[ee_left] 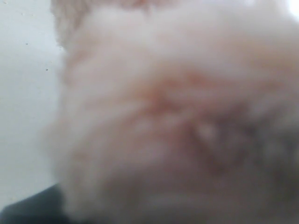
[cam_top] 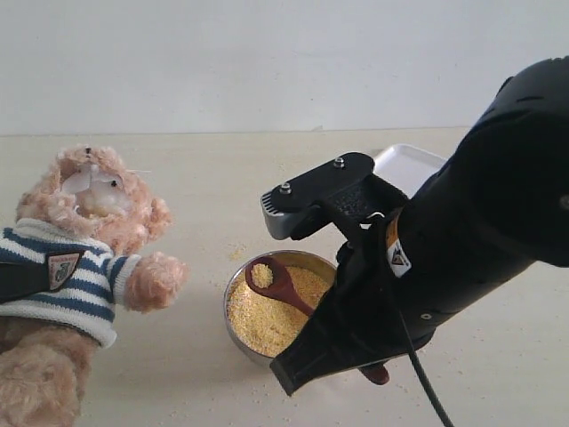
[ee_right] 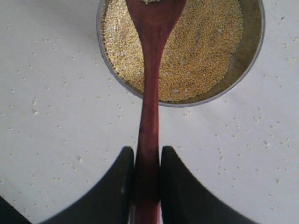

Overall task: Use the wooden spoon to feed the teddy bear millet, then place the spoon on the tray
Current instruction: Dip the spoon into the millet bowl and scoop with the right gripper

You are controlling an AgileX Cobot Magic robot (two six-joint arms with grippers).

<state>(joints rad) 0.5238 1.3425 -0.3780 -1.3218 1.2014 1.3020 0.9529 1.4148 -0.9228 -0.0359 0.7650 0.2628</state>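
Left wrist view is almost wholly blurred pinkish-brown fur of the fluffy plush teddy bear point(ee_left: 177, 116). Only a dark, unfocused shape shows in one corner, so I cannot tell whether the left claw is open or closed.

Exterior view puts the bear at the left, cut off by the frame edge. The crest badge point(cam_top: 64, 267) on its navy-and-white striped shirt carries no legible writing. The bulky black right arm point(cam_top: 480, 213) hides most of the flat white rectangular tray point(cam_top: 411, 165) at far right. An orange-and-white sticker point(cam_top: 396, 254) on the arm is too small to read.

In the right wrist view, the right claw point(ee_right: 147, 186) is clamped on the slim handle of the small dark reddish-brown wooden spoon point(ee_right: 150, 93). The spoon's long axis runs from near right to far left, with its oval bowl toward the bear. That end carries a few grains above the golden-yellow millet point(cam_top: 258, 325) in the round steel bowl point(cam_top: 233, 302). Loose grains point(ee_right: 56, 140) dot the pale surface point(cam_top: 178, 374).
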